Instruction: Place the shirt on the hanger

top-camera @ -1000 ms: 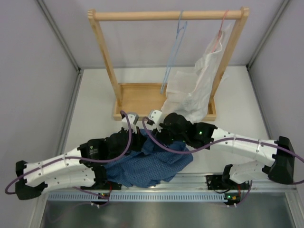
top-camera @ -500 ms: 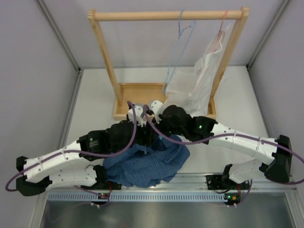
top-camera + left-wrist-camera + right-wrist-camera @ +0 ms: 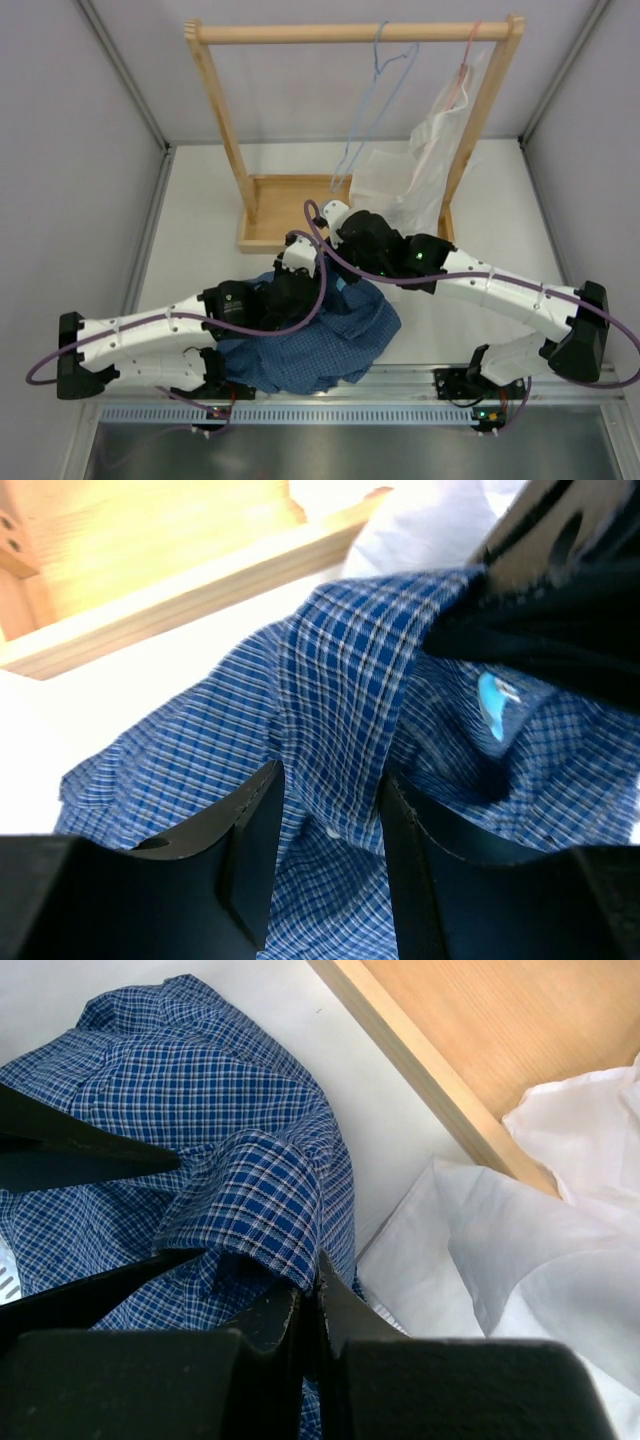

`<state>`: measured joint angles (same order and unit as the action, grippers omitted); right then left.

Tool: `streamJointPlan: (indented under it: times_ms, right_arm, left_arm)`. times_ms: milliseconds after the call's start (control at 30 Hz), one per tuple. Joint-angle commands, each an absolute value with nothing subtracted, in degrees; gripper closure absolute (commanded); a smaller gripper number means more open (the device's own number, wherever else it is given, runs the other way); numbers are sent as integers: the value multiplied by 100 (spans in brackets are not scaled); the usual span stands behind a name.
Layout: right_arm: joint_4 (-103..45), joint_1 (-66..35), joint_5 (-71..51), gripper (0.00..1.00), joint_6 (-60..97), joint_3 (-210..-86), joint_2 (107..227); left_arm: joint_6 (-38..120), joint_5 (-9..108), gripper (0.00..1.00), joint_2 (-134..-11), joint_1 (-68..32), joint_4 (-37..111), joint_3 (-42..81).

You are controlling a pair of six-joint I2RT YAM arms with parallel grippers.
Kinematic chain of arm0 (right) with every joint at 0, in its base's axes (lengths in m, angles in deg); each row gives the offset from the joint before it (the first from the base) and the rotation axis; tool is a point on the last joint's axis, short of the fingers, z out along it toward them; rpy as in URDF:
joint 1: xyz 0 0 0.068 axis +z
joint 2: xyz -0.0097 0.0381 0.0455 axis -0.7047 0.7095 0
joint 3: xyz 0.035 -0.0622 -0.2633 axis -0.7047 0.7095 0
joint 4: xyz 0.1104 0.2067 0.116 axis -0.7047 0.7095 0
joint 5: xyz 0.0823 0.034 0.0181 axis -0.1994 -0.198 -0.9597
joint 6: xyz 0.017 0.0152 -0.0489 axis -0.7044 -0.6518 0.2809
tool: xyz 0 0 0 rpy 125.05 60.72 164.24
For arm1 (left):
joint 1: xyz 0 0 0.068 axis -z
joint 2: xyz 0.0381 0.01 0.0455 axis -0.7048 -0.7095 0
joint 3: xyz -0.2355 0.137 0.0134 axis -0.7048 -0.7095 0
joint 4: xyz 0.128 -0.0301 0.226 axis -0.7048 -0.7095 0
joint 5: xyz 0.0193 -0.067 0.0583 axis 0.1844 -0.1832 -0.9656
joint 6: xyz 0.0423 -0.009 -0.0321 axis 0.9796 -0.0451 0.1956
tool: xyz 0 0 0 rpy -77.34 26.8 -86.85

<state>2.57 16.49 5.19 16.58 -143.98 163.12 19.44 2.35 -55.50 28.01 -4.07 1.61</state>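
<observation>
The dark blue checked shirt (image 3: 315, 345) lies bunched on the table in front of the rack, its upper part lifted between the two arms. My right gripper (image 3: 345, 272) is shut on a folded collar edge of the shirt (image 3: 270, 1200), seen at its jaws (image 3: 312, 1295). My left gripper (image 3: 330, 850) is open, with its fingers astride a fold of the shirt (image 3: 340, 710) just below the right gripper (image 3: 560, 600). The light blue wire hanger (image 3: 380, 55) hangs empty from the rack's bar.
The wooden rack (image 3: 350, 32) stands at the back with its tray base (image 3: 285, 205), also seen in the wrist views (image 3: 480, 1050) (image 3: 150, 550). A white shirt (image 3: 415, 180) on a pink hanger (image 3: 470, 45) hangs at its right and drapes onto the table (image 3: 540, 1260).
Both arms have barely shifted, and the left gripper has opened. The light blue hanger has swung round to face more broadside.
</observation>
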Motion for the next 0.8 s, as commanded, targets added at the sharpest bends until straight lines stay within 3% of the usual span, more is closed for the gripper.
streamJointPlan:
  times_ms: [0,167,267,433,533,567,733,767]
  right_arm:
    - [319,1575,377,100,1503,-14730,16391]
    - [328,1557,341,100,1389,-14844,16443]
    - [328,1505,289,100,1257,-14879,16461]
    - [302,1505,157,100,1116,-14940,16479]
    - [310,1461,139,100,1064,-14967,16505]
    - [310,1435,131,100,1055,-14967,16514]
    - [240,1197,-18,97,985,-14809,16523]
    - [179,1188,-71,95,993,-14765,16488]
  left_arm:
    - [1822,-338,53,-5676,2823,-439,136]
    - [1673,-523,54,-5808,2823,-430,162]
    - [1611,-584,62,-5826,2832,-404,188]
    - [1593,-585,65,-5852,2832,-212,84]
    - [1619,-479,73,-5782,2832,69,-101]
    - [1611,-435,80,-5773,2832,105,-136]
    - [1681,-408,100,-5642,2831,115,-207]
    - [1690,-443,100,-5606,2805,114,-225]
